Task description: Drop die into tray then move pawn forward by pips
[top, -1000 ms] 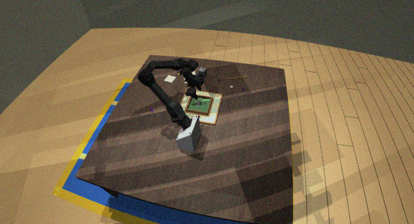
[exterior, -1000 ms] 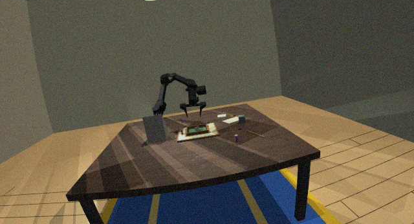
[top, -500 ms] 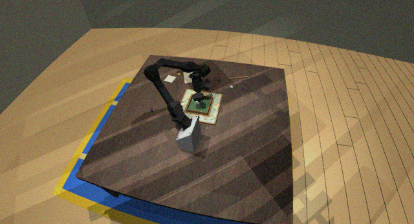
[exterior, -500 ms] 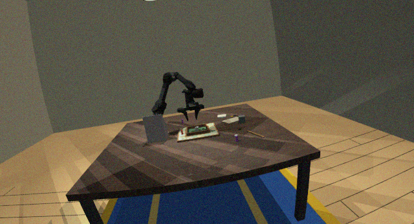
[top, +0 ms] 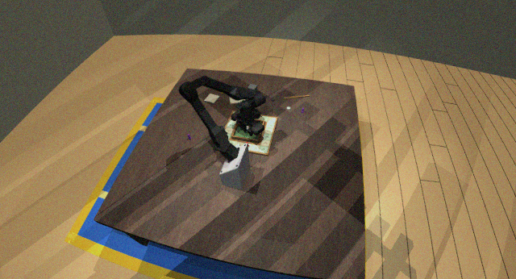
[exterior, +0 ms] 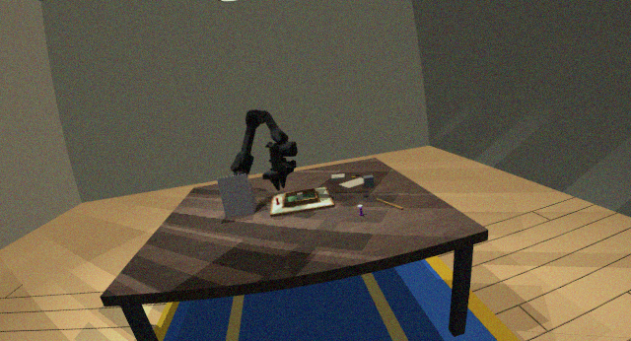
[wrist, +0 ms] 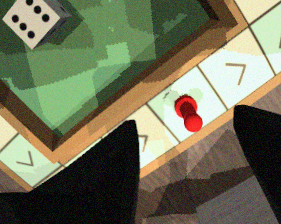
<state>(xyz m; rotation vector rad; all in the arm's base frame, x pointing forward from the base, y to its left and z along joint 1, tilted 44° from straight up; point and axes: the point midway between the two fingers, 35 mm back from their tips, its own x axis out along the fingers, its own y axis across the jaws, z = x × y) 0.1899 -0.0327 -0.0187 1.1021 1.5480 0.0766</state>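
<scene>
The die [wrist: 32, 22] lies in the green-floored tray [wrist: 141, 92] [exterior: 302, 202], its top showing two rows of three pips. A red pawn [wrist: 189, 112] [exterior: 277, 201] [top: 247, 144] stands on a square of the board [wrist: 243, 57] [exterior: 303, 209] [top: 258, 149], outside the tray wall. In the wrist view the arrows beside it point to the upper right. My gripper [wrist: 185, 123] [exterior: 280, 186] is partly open and empty, above the board. In the wrist view its fingers frame the pawn, one on either side. In the top view the arm hides part of the tray.
A tall grey block [top: 235, 176] [exterior: 238, 198] stands at the arm's base, close to the board. Around lie a thin stick [top: 297, 96] [exterior: 389, 203], a grey cube [top: 252, 86] [exterior: 369, 180], a pale card [top: 211, 97] and small purple pieces [top: 189, 137] [top: 302, 110].
</scene>
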